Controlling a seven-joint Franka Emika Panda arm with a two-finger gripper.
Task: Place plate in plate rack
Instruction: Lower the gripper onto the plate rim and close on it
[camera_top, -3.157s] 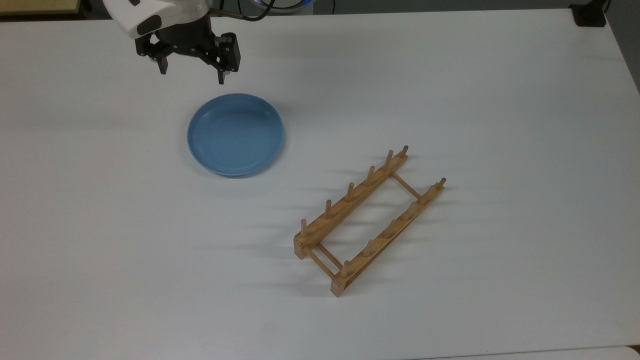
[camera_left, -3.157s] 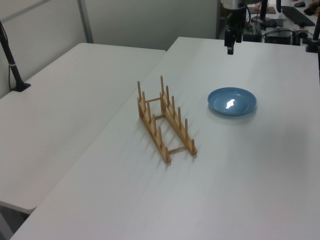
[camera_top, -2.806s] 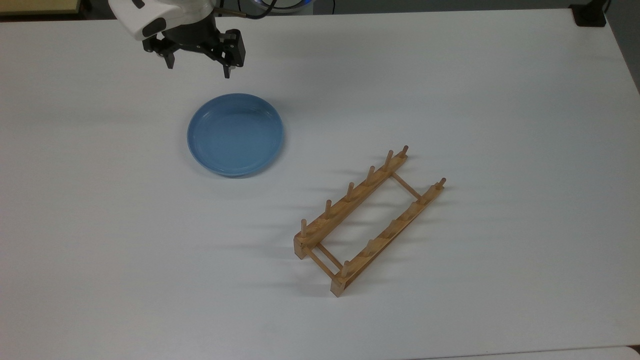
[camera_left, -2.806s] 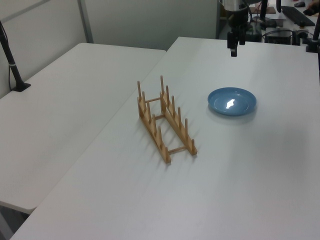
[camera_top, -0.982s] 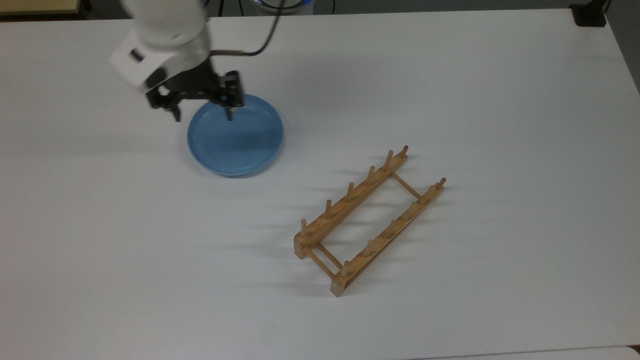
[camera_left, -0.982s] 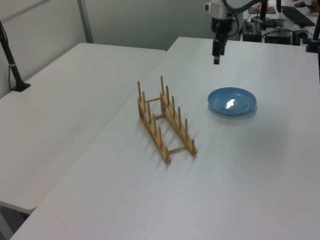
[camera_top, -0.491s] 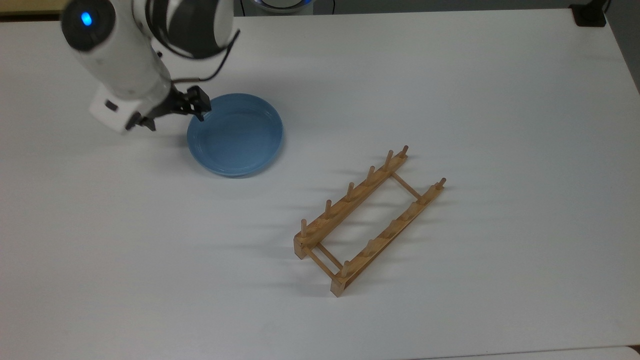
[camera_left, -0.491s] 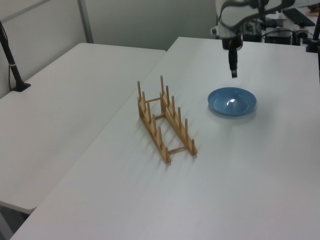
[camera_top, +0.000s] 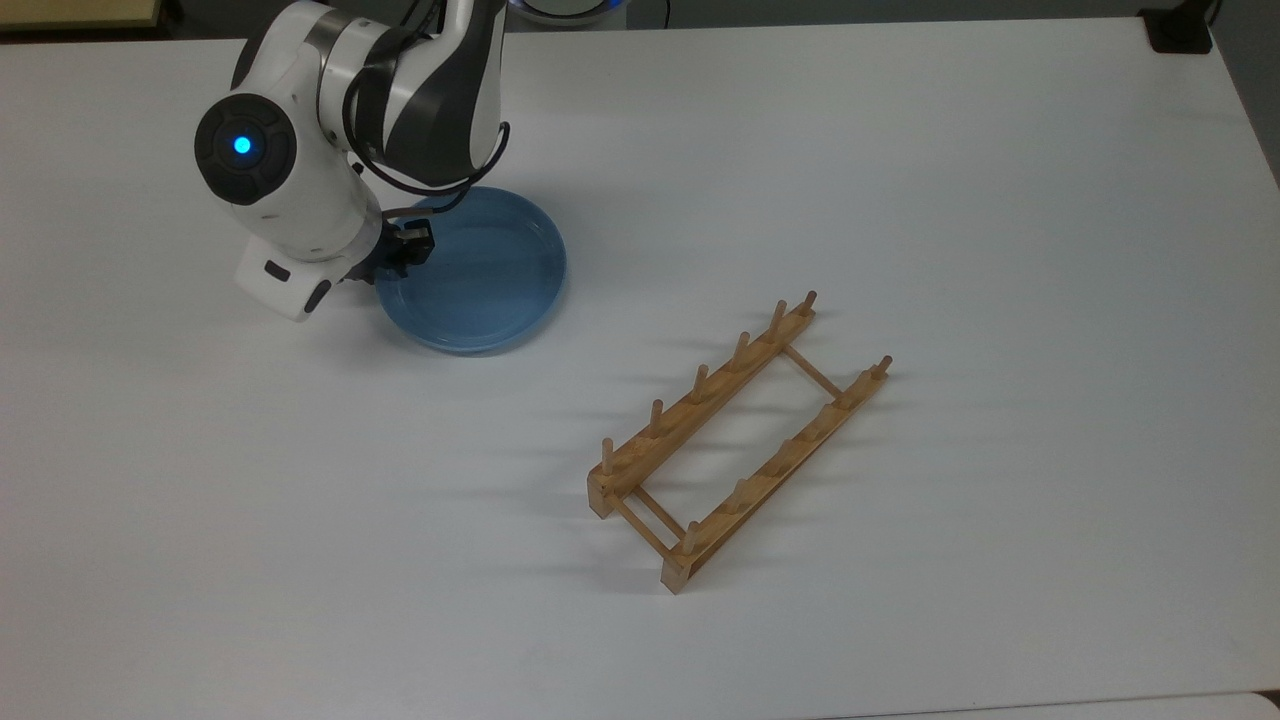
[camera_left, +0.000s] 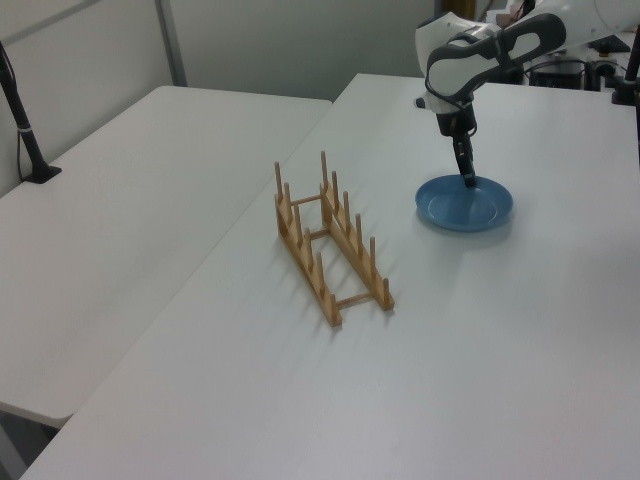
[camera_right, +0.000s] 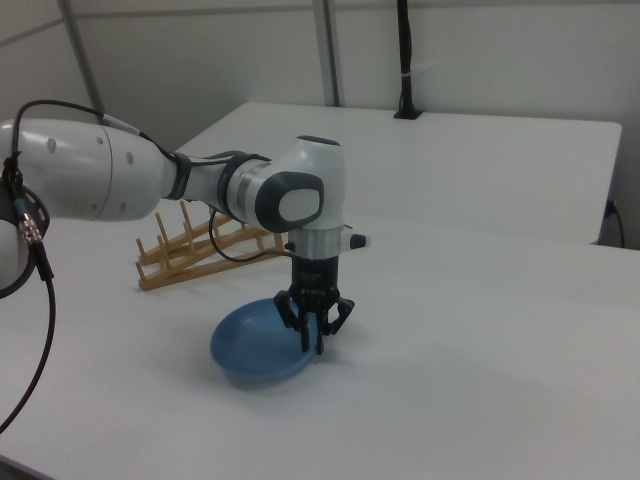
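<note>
The light-blue plate (camera_top: 480, 275) lies flat on the white table, at the top view's upper left. My gripper (camera_top: 398, 262) points down at the plate's rim on the top view's left, mostly hidden there under the white wrist. In the right view the gripper (camera_right: 318, 338) is open, with one finger inside the plate (camera_right: 255, 345) and one outside the rim. The left view shows the gripper (camera_left: 468, 181) low over the far edge of the plate (camera_left: 465, 205). The wooden plate rack (camera_top: 740, 440) stands apart, toward the top view's lower right, with nothing in it.
The arm's elbow and a black cable hang above the plate's far side in the top view. A black post (camera_left: 25, 130) stands on the neighbouring table. A black base (camera_top: 1180, 30) sits at the table's top-right corner in the top view.
The gripper has come from beyond the plate, swung over it to the top view's left rim, and dropped low. Plate and rack have not moved.
</note>
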